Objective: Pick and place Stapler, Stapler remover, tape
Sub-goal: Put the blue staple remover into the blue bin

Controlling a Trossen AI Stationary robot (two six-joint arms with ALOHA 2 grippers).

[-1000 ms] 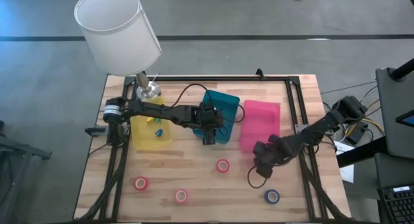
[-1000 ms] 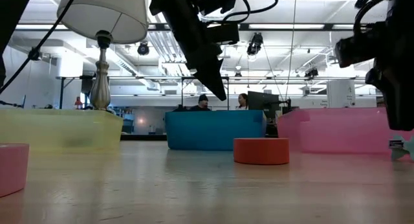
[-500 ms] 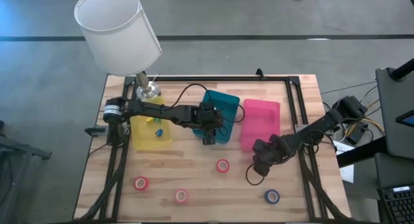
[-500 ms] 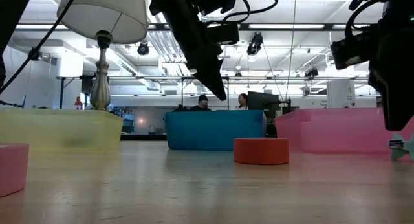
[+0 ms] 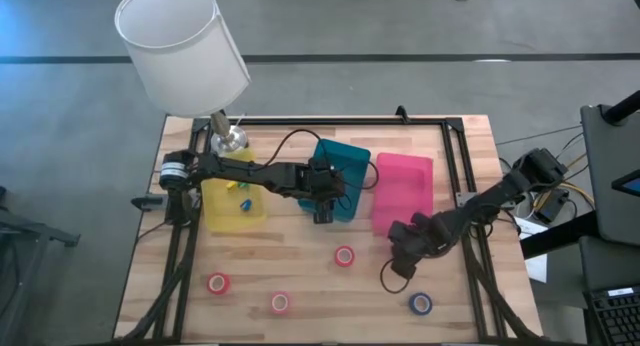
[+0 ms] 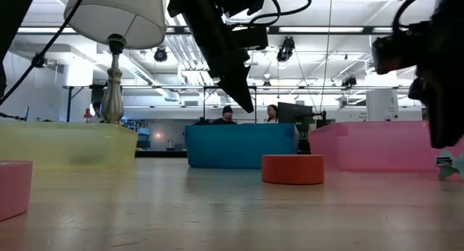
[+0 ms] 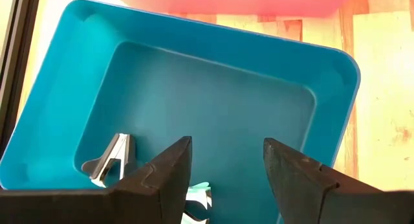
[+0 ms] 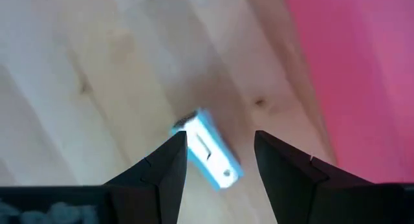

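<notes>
A small light-blue stapler [image 8: 210, 153] remover lies on the wood table beside the pink bin [image 8: 349, 68]. My right gripper [image 8: 220, 140] hangs open above it, one finger on either side, touching nothing. My left gripper [image 7: 226, 146] stands open over the teal bin [image 7: 213, 81], where a metal-jawed stapler remover [image 7: 113, 158] lies on the floor. On the table's near half lie three red-pink tape rolls [image 5: 344, 255], [image 5: 218, 283], [image 5: 280, 302] and a blue one [image 5: 420, 304]. In the high view my right gripper [image 5: 402, 258] hides the light-blue stapler remover.
A yellow bin [image 5: 233, 199] with small items stands left of the teal bin [image 5: 342, 176]. The pink bin [image 5: 402, 191] is on the teal bin's right. A lamp with a white shade [image 5: 180, 46] rises at the far left corner. A black cable loops near my right gripper.
My right gripper has tipped a little steeper toward the table beside the pink bin, staying open over the same spot.
</notes>
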